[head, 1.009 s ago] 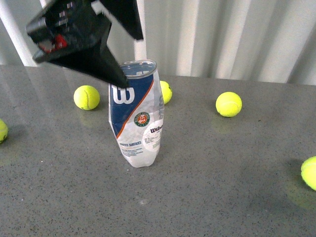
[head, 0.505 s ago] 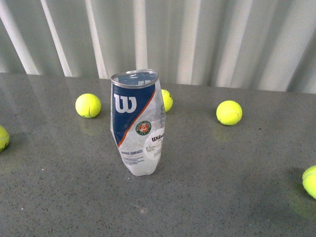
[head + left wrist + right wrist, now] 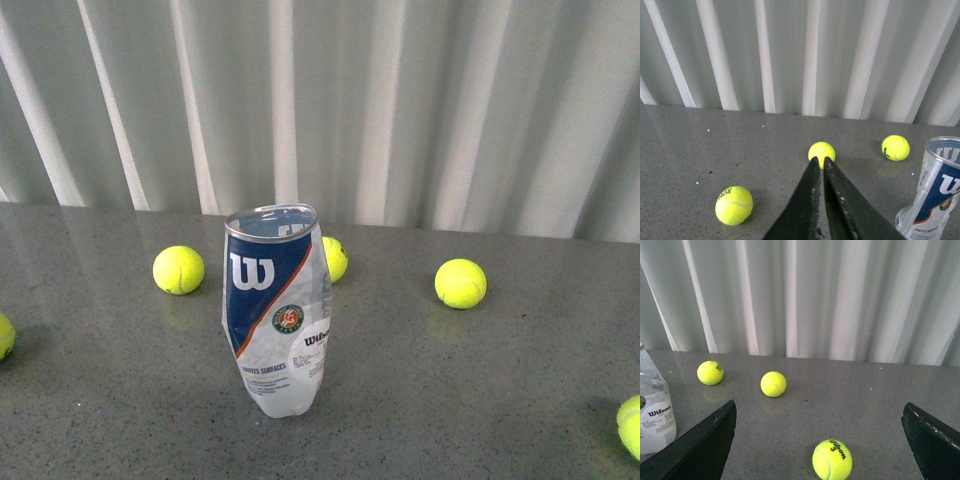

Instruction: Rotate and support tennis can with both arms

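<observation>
Left gripper: fingers pressed together, nothing between them, tips aimed past the can toward a ball by the back of the table; right gripper: fingers spread wide, empty, w/ a ball low between them in that view but not gripped. Neither arm shows in front view, so both stand clear of the can. Tennis can: upright near mid-table, silver rim up, blue label w/ white W facing the camera, clear wall crumpled and narrowing toward the base; it leans slightly, likely why a second arm is meant to steady it while the other turns it. Around it on the grey table: one ball to its left, one just behind it, partly hidden, one well off to the right; two more cut by the frame edges. Behind: pale curtain. Judged stage: no contact w/ can; approach by both arms pending.
</observation>
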You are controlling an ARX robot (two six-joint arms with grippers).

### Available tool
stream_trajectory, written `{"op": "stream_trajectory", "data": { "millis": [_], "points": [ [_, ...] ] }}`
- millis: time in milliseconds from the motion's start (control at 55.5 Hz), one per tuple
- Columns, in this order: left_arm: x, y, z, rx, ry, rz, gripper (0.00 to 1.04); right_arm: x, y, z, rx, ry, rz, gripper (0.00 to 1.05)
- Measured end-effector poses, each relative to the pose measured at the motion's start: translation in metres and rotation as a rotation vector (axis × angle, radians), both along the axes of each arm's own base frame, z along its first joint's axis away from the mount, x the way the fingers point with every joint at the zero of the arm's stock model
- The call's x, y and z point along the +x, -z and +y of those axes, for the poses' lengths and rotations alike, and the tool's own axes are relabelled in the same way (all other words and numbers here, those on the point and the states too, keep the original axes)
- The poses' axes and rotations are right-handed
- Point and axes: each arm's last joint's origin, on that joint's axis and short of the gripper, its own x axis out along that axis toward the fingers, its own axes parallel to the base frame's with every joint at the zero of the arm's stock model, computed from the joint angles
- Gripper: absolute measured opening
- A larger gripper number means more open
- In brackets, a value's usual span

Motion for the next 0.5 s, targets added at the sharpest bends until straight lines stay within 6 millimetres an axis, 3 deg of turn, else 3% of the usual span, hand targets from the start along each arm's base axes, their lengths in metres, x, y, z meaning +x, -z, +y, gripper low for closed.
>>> {"op": "stream_trajectory", "data": {
  "millis": [180, 505],
  "points": [
    [-0.016, 0.014, -0.012, -0.012, -0.007, -0.007, 0.04, 0.0, 0.0, 0.0, 0.0, 0.0, 0.0, 0.97],
    [-0.036, 0.029, -0.013, -0.013, -0.001, -0.005, 0.04, 0.0, 0.0, 0.0, 0.0, 0.0, 0.0, 0.97]
  ]
}}
